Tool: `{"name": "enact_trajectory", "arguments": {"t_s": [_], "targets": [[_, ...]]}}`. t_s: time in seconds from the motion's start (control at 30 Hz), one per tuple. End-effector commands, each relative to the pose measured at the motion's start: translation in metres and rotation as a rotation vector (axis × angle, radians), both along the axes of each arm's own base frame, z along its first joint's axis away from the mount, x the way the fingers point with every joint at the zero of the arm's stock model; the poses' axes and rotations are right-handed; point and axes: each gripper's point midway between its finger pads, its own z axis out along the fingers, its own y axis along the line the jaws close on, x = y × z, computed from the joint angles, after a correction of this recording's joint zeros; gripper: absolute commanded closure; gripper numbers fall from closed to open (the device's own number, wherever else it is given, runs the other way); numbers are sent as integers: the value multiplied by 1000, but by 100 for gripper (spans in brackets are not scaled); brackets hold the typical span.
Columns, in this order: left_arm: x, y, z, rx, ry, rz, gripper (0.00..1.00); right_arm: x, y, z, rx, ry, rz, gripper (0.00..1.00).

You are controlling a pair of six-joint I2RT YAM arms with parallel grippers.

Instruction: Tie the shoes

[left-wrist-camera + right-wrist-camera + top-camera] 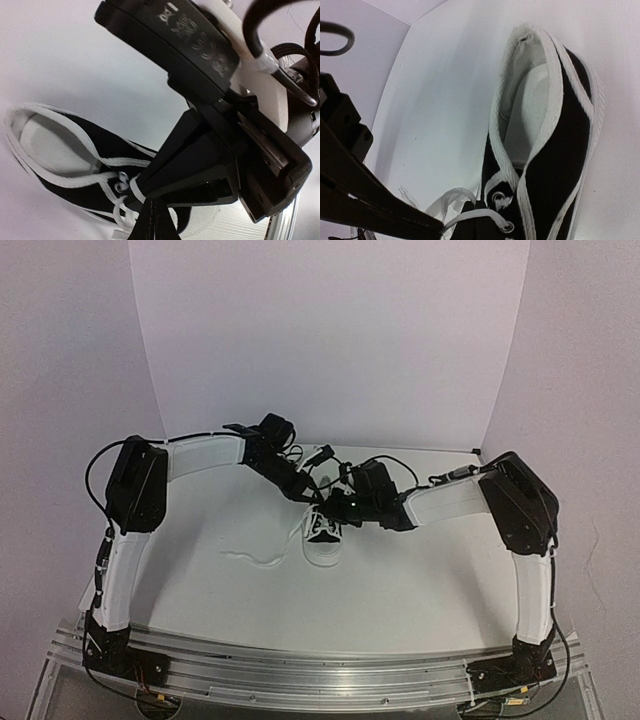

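The shoe (323, 532) is seen mid-table, toe near, laces (255, 558) trailed left. The right gripper (474, 206) is clamped on the laces; the left gripper (152, 205) is closed just over the shoe.

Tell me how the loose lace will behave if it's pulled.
Likely floppy: the lace lies in slack curves on the table. Being thin and flat, it probably weighs little. A hard pull may drag the small sneaker along.

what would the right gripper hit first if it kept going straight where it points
Likely the sneaker: the right gripper sits right at its white lace, black canvas just beyond, though depth is unclear.
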Motion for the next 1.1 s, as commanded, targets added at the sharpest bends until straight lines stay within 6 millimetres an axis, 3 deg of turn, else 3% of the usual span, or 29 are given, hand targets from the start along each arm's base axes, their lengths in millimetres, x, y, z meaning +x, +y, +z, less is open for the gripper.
{"name": "enact_trajectory", "arguments": {"t_s": [0.0,0.1,0.27,0.43,0.47,0.6,0.7,0.77,0.83,0.93,1.0,1.07], "targets": [[-26,-6,47,-103,60,-31,100,29,-5,-5,46,-4,-125,100],[-27,-7,45,-109,102,-16,100,34,-12,-17,82,22,-204,100],[-32,1,14,-50,150,-25,100,41,-11,-22,160,-21,-234,100],[-21,14,-1,-9,184,-14,97,46,-5,-27,216,-51,-220,100],[-16,17,-1,-5,181,-13,93,45,-7,-32,210,-44,-228,100],[2,19,19,-9,91,-49,53,44,-17,-48,192,-22,-262,100],[6,21,42,-28,-1,-116,41,47,-18,-49,188,-26,-264,100],[18,27,57,-59,-48,-107,42,48,-18,-48,185,-32,-268,100],[47,41,59,-65,-97,-15,51,49,-20,-48,182,-37,-273,100],[77,54,27,-20,-211,56,62,49,-18,-47,183,-39,-265,100],[80,49,4,1,-250,37,61,50,-16,-47,184,-40,-254,100],[83,37,1,-32,-271,10,57,51,-14,-47,186,-41,-251,100]]}}
